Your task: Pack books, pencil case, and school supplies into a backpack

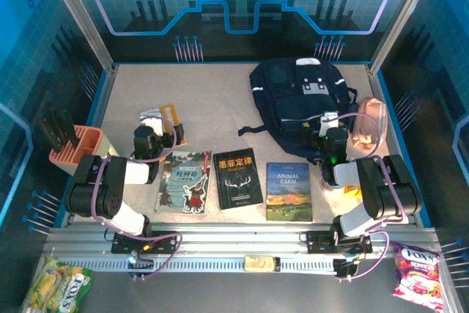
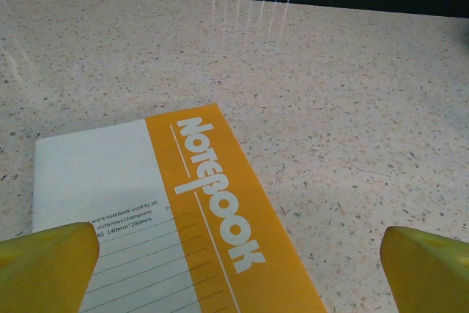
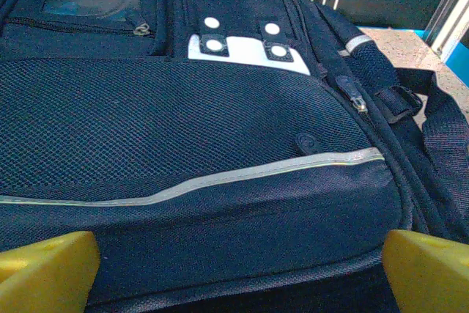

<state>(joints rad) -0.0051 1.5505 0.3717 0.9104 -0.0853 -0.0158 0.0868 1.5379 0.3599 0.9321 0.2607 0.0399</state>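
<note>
pink rack (image 1: 73, 146): stands at the far left edge of the bench (image 1: 212, 97), with black pieces upright in it.
left gripper (image 2: 236, 273): released, its yellow fingers (image 2: 47, 269) spread wide with nothing held; it hangs low over the near end of the notebook.
notebook (image 2: 212, 203): orange and white cover printed "NOTEBOOK", lying flat on the left part of the bench, well apart from the backpack.
grey-teal book (image 1: 184, 182): flat on the bench near the front edge, leftmost of a row of three, cover up.
black book (image 1: 237, 179): middle of the row, just beside the grey-teal one, antlers on the cover.
Animal Farm book (image 1: 289, 191): right end of the row, landscape cover up.
backpack (image 1: 297, 104): dark navy, lying flat at the back right of the bench, front side up with white patches and a pale stripe; its zips look closed.
right gripper (image 3: 238, 269): released, fingers wide apart and grasping nothing, poised at the near edge of the backpack.
pencil case (image 1: 368, 124): pinkish pouch just beside the backpack's right side, near the bench's right edge.
</note>
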